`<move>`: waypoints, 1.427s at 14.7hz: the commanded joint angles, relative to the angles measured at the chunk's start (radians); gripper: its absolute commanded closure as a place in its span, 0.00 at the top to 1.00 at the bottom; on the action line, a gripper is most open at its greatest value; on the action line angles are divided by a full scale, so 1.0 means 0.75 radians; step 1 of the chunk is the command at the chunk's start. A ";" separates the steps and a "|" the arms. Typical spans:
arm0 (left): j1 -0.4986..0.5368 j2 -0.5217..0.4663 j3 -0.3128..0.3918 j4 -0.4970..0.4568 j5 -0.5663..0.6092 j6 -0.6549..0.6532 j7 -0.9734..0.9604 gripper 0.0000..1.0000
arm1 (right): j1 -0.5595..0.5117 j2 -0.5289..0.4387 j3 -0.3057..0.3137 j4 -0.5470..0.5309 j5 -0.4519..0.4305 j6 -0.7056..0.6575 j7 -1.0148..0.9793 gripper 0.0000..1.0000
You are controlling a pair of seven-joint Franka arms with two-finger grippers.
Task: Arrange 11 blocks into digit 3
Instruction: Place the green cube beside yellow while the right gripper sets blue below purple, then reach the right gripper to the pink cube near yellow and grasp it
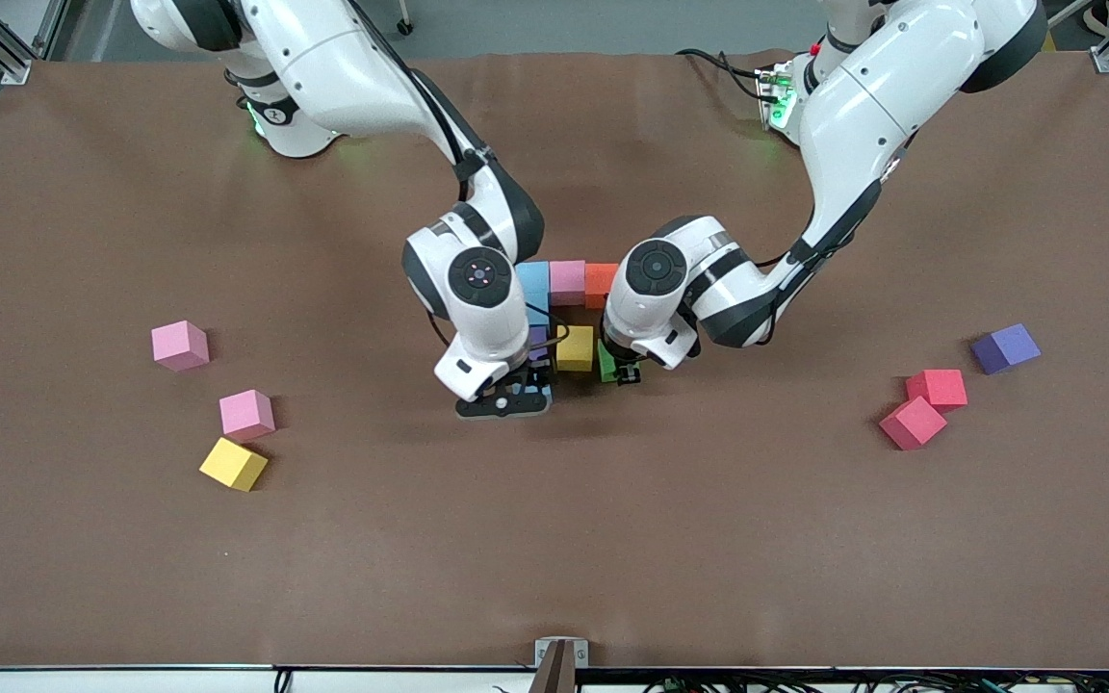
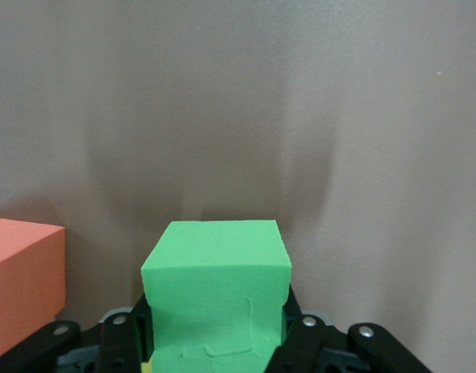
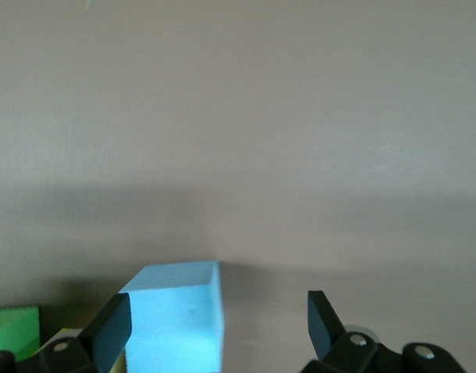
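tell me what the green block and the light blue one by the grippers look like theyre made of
Green block, held in the left gripper: likely foam, matte, with a grainy face and shallow dents. Light blue block, between the open right gripper's fingers: same dull, soft-edged look, probably foam too.

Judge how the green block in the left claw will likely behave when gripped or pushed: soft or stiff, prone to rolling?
The green block looks like matte foam with a slightly rough-cut face, so it probably gives a little under the left claw and resists slipping. Its flat faces and square edges suggest it would slide or tip rather than roll. It seems light for its size.
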 commanded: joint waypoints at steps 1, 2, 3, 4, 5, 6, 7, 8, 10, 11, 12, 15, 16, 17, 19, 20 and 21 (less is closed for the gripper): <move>-0.012 -0.030 0.004 -0.050 0.025 -0.004 -0.039 0.16 | -0.093 -0.102 0.013 -0.044 0.001 -0.101 -0.062 1.00; -0.014 -0.030 0.002 -0.054 0.025 -0.017 -0.039 0.16 | -0.144 -0.122 0.017 -0.052 0.001 -0.152 -0.151 1.00; -0.018 -0.030 -0.002 -0.058 0.027 -0.031 -0.039 0.16 | -0.191 -0.136 0.019 -0.058 0.001 -0.179 -0.249 1.00; -0.020 -0.032 -0.002 -0.060 0.025 -0.043 -0.039 0.16 | -0.232 -0.147 0.019 -0.064 0.001 -0.206 -0.345 1.00; -0.022 -0.040 -0.004 -0.060 0.025 -0.059 -0.041 0.16 | -0.273 -0.151 0.017 -0.070 0.001 -0.238 -0.431 1.00; -0.024 -0.040 -0.004 -0.062 0.025 -0.066 -0.049 0.16 | -0.308 -0.157 0.019 -0.081 0.003 -0.245 -0.489 1.00; -0.024 -0.042 -0.004 -0.066 0.025 -0.066 -0.054 0.16 | -0.340 -0.165 0.017 -0.101 0.001 -0.245 -0.538 1.00; -0.026 -0.042 -0.006 -0.066 0.025 -0.066 -0.060 0.16 | -0.375 -0.167 0.017 -0.111 0.001 -0.245 -0.595 1.00; -0.030 -0.040 -0.006 -0.064 0.027 -0.066 -0.080 0.16 | -0.437 -0.165 0.017 -0.128 0.001 -0.237 -0.722 1.00; -0.038 -0.038 -0.006 -0.058 0.025 -0.064 -0.082 0.16 | -0.467 -0.163 0.015 -0.128 -0.001 -0.235 -0.779 1.00; -0.040 -0.034 -0.006 -0.054 0.025 -0.062 -0.082 0.16 | -0.498 -0.163 0.015 -0.128 -0.003 -0.231 -0.829 1.00; -0.042 -0.026 -0.004 -0.032 0.027 -0.051 -0.080 0.16 | -0.598 -0.157 0.015 -0.126 -0.009 -0.190 -0.903 1.00; -0.044 -0.024 -0.004 -0.028 0.029 -0.049 -0.080 0.17 | -0.633 -0.157 0.015 -0.126 -0.009 -0.180 -0.935 1.00; -0.044 -0.024 -0.004 -0.019 0.029 -0.047 -0.078 0.17 | -0.668 -0.155 0.015 -0.126 -0.007 -0.179 -0.990 1.00; -0.044 -0.022 -0.004 -0.017 0.029 -0.035 -0.076 0.17 | -0.727 -0.157 0.015 -0.152 -0.007 -0.179 -1.137 1.00; -0.046 -0.022 -0.002 -0.017 0.029 -0.019 -0.074 0.17 | -0.754 -0.159 0.015 -0.183 -0.007 -0.177 -1.195 1.00; -0.044 -0.022 -0.002 -0.017 0.029 -0.013 -0.074 0.17 | -0.770 -0.171 0.015 -0.217 -0.007 -0.175 -1.236 1.00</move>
